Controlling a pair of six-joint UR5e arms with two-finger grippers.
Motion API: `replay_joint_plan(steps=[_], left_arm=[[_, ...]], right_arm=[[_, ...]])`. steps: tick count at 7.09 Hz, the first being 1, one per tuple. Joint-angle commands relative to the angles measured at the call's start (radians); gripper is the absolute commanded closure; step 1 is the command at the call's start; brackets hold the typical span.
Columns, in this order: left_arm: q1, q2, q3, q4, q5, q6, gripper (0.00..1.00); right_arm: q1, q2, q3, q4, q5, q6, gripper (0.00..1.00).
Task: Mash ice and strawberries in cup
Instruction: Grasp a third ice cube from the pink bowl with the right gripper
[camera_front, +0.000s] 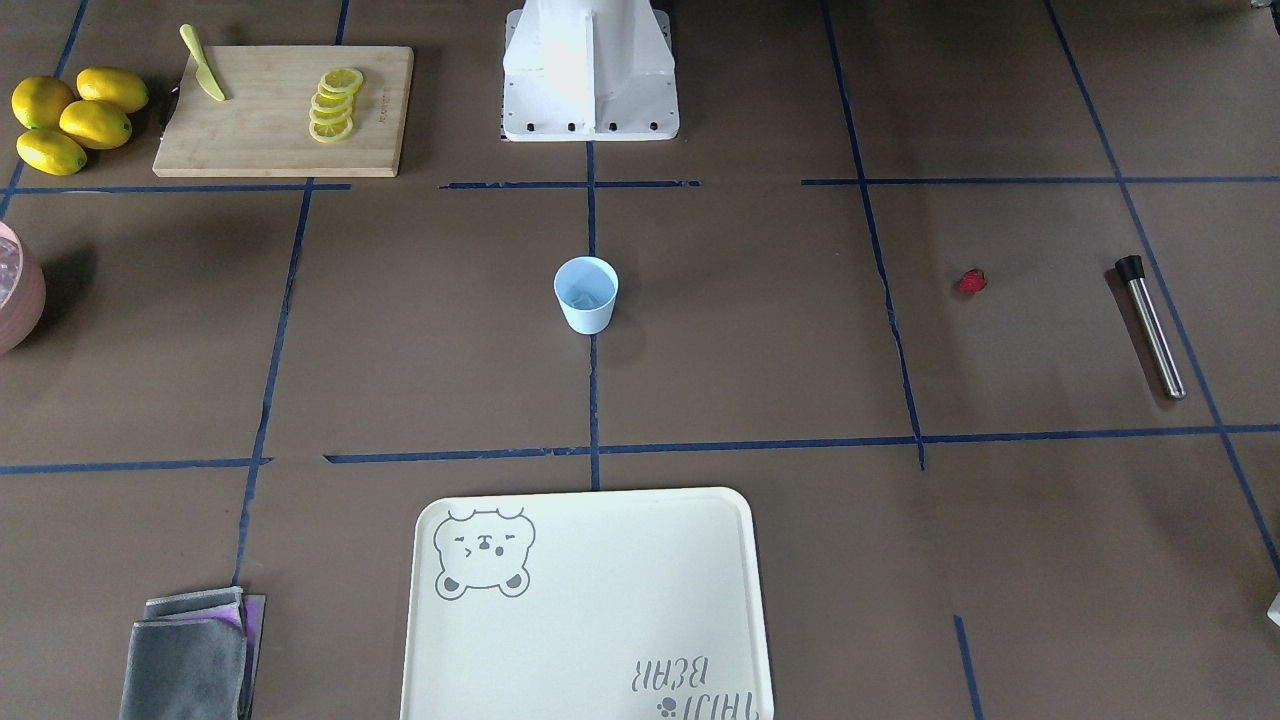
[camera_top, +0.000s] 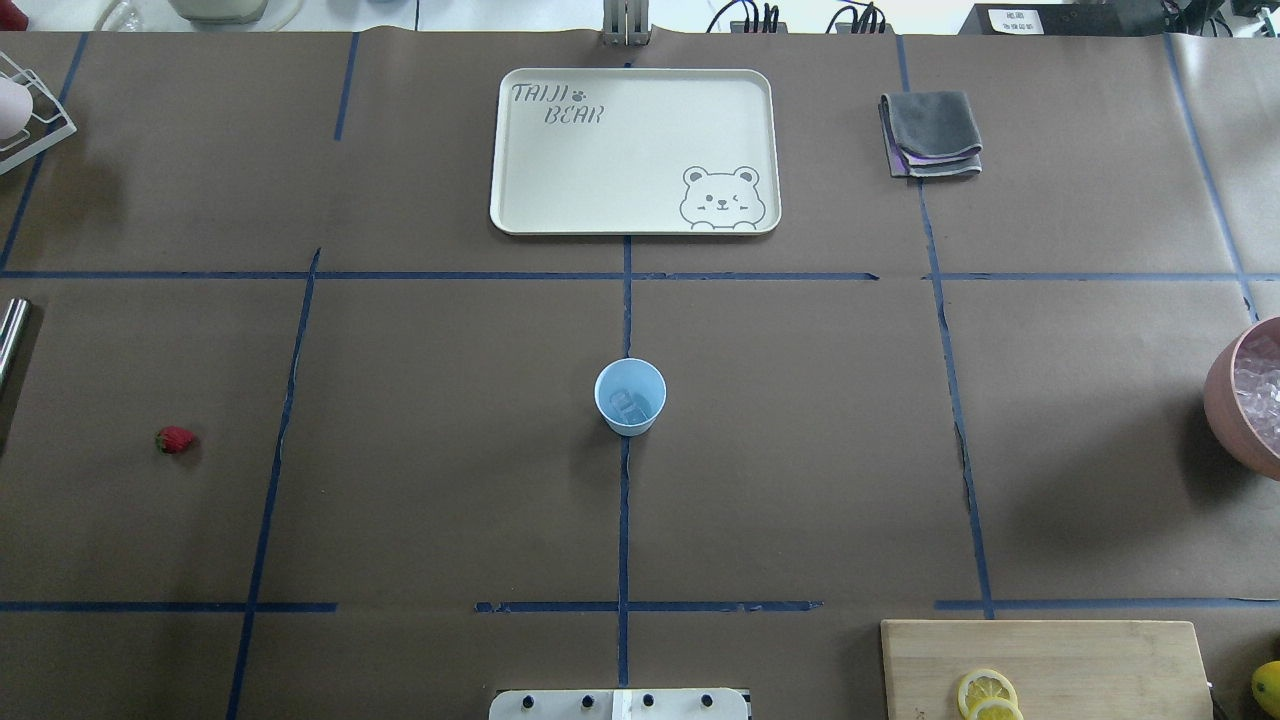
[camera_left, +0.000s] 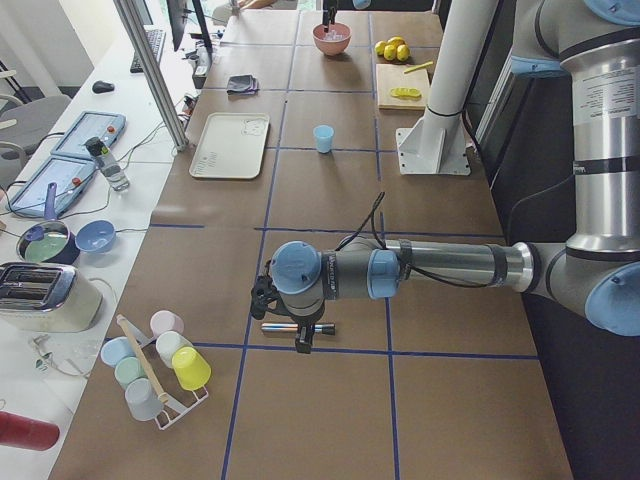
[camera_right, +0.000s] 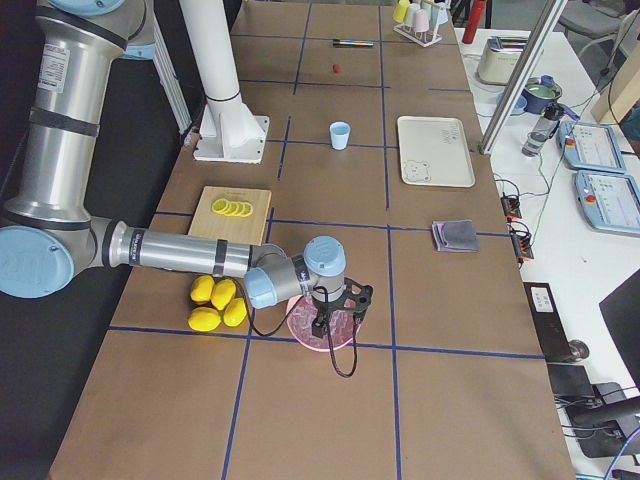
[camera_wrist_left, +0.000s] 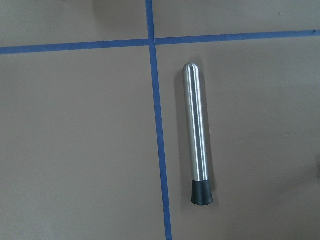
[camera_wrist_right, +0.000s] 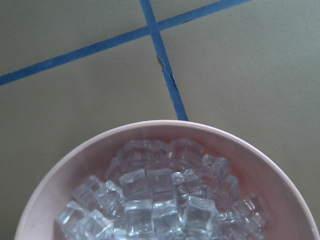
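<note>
The left tool (camera_left: 303, 340) hung over the steel muddler (camera_wrist_left: 197, 135), its long axis beside a tape line (camera_wrist_left: 157, 150); the right tool (camera_right: 338, 325) over the pink bowl (camera_wrist_right: 65, 170) of ice (camera_wrist_right: 160, 200); both were open. The strawberry (camera_top: 175, 439) lay on the worktop (camera_top: 450, 500) between muddler and central cup (camera_top: 630, 396), nearer the left arm (camera_left: 450, 265).

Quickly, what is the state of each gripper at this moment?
Left gripper: open; it hangs above the metal rod.
Right gripper: open; it hangs above the pink bowl.
</note>
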Motion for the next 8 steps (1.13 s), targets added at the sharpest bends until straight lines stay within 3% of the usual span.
replay_joint_plan(steps=[1, 5, 8], left_arm=[[0.0, 0.002, -0.001, 0.0, 0.0, 0.0, 0.0], [0.0, 0.014, -0.01, -0.001, 0.0, 0.0, 0.0], [0.0, 0.014, -0.015, 0.0, 0.0, 0.0, 0.0]], right_arm=[[-0.014, -0.002, -0.005, 0.007, 0.001, 0.016, 0.06], [-0.043, -0.002, -0.006, 0.007, -0.008, 0.034, 0.15], [-0.043, -0.005, -0.008, 0.007, -0.029, 0.033, 0.68]])
